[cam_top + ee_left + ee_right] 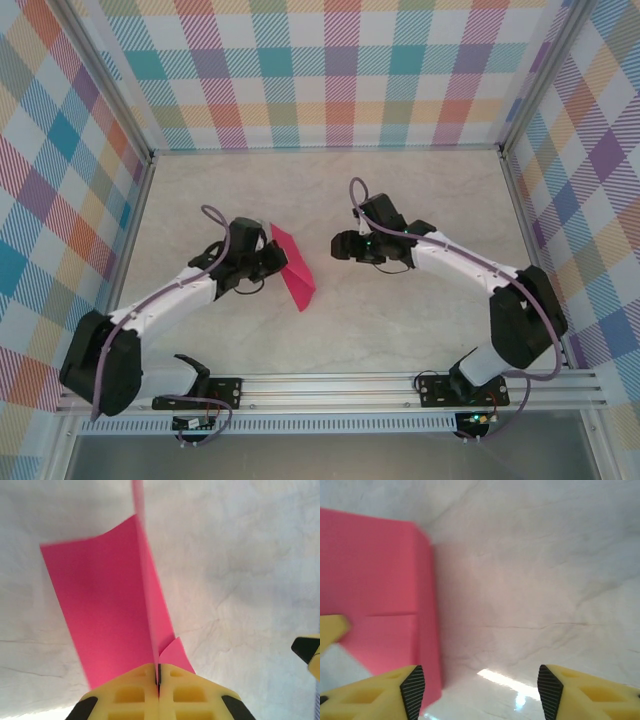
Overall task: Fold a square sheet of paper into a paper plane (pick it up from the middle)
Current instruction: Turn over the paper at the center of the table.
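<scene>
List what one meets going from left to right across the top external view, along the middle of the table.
left hand, closed on the paper's edge → folded pink paper → right hand, open and apart from the paper

This was probably a robot test booth in a lab, not a home. A left arm and a right arm, both white and black, were bolted to a metal rail at the near edge of a pale stone-look table. Bright checked walls stood on the far side, the left and the right, held up by metal posts.
</scene>
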Available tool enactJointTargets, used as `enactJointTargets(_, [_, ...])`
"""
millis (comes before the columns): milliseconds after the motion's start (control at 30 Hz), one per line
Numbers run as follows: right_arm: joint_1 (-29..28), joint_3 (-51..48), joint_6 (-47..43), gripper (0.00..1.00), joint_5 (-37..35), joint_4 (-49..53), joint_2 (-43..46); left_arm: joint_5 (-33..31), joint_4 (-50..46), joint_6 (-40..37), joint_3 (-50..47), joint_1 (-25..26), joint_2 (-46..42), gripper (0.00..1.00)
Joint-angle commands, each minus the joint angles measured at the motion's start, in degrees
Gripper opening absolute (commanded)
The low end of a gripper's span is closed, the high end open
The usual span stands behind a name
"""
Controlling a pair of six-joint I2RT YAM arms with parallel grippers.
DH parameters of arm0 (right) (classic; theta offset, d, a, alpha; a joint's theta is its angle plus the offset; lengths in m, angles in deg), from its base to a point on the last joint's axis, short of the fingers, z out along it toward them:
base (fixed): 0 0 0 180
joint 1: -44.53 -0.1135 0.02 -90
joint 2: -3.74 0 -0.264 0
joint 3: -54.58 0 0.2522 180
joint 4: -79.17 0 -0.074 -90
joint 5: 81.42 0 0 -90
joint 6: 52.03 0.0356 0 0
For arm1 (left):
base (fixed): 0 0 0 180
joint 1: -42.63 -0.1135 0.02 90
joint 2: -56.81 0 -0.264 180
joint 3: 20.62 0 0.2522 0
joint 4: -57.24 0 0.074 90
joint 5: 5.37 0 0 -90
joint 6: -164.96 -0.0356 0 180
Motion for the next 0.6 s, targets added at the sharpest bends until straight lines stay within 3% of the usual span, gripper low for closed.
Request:
enactJointTargets(0, [1.46,-2.91,0.80,0.72,-6.18,1.73,2.27,-12.93,-21.53,-7.36,6.91,1.10,-2.50,0.04])
enactJointTargets(233, [3.44,-5.55,3.35,0.81,-11.19,3.75,5.37,-28.54,-37.43,-9.68,18.22,3.40,3.58,0.05])
enactJointTargets(567, [4.77,-8.44,6.48,0.85,-16.31,6.60,8.25,-45.28,-48.13,-7.93,32.28,12.89,26.40,0.05])
